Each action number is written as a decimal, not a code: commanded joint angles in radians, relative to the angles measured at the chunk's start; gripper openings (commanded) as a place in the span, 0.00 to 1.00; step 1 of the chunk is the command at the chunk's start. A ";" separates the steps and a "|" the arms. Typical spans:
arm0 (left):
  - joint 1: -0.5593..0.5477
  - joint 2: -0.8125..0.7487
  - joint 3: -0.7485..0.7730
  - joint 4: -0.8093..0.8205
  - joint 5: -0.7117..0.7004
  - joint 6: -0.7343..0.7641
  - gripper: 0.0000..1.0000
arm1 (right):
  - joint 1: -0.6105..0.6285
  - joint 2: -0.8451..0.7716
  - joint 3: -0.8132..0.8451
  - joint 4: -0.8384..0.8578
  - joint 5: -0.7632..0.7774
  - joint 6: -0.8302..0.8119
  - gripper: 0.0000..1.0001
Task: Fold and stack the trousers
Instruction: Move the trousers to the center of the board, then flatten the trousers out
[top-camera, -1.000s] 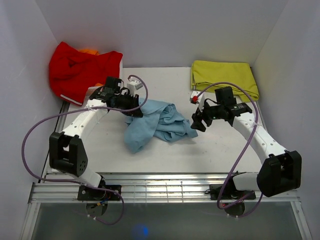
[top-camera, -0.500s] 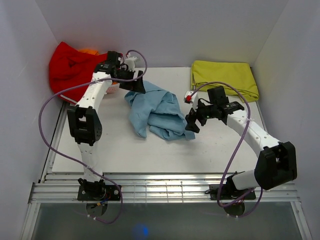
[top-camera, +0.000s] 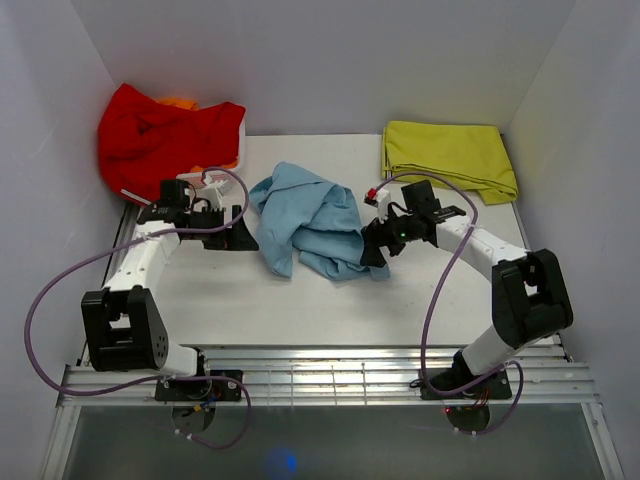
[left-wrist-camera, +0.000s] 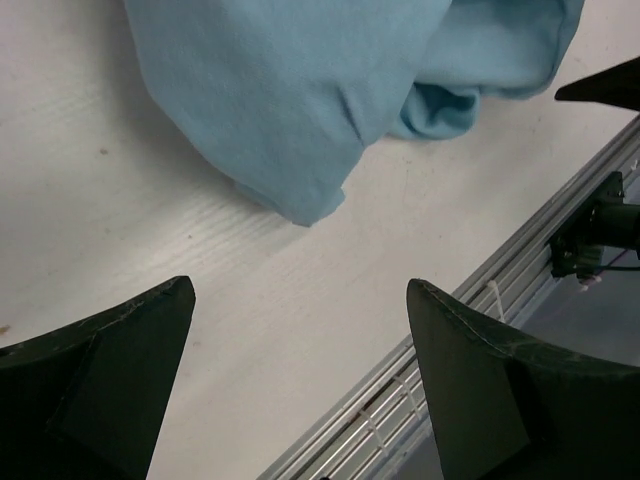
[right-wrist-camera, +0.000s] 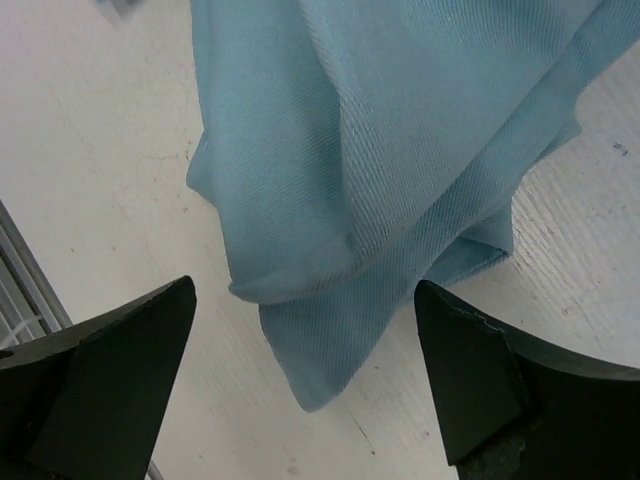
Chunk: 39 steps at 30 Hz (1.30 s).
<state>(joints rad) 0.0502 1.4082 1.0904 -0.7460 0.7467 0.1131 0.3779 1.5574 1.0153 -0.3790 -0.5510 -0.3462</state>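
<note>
The light sky-blue trousers (top-camera: 310, 225) lie crumpled in a heap at the middle of the table. My left gripper (top-camera: 240, 238) hangs just left of the heap, apart from it, jaws wide open over bare table. In the left wrist view the trousers (left-wrist-camera: 300, 100) fill the top, with a rounded fold reaching toward my left gripper (left-wrist-camera: 300, 330). My right gripper (top-camera: 372, 245) is at the heap's right edge, open. In the right wrist view a corner of the trousers (right-wrist-camera: 340, 200) hangs between the fingers of my right gripper (right-wrist-camera: 304, 290), which are not closed on it.
A bright red garment (top-camera: 165, 135) is piled at the back left corner. A folded yellow-green cloth (top-camera: 450, 155) lies at the back right. A metal rail (top-camera: 330, 375) runs along the table's near edge. White walls enclose three sides.
My left gripper opened, let go of the trousers and swung from the back down to the heap's left side. My right gripper opened fully and moved left to the heap's right edge.
</note>
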 joint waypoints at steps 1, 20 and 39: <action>-0.004 -0.015 -0.099 0.129 0.085 -0.021 0.98 | 0.021 0.038 -0.003 0.127 -0.055 0.147 0.95; -0.191 0.052 -0.183 0.484 -0.133 -0.141 0.18 | -0.095 -0.129 -0.067 0.049 0.100 0.037 0.08; -0.001 -0.051 0.319 -0.050 -0.474 0.510 0.00 | -0.404 -0.448 0.126 -0.286 0.271 -0.773 0.08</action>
<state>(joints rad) 0.0113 1.4456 1.4155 -0.7609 0.3588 0.5007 -0.0177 1.1675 1.1110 -0.6132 -0.3267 -0.9112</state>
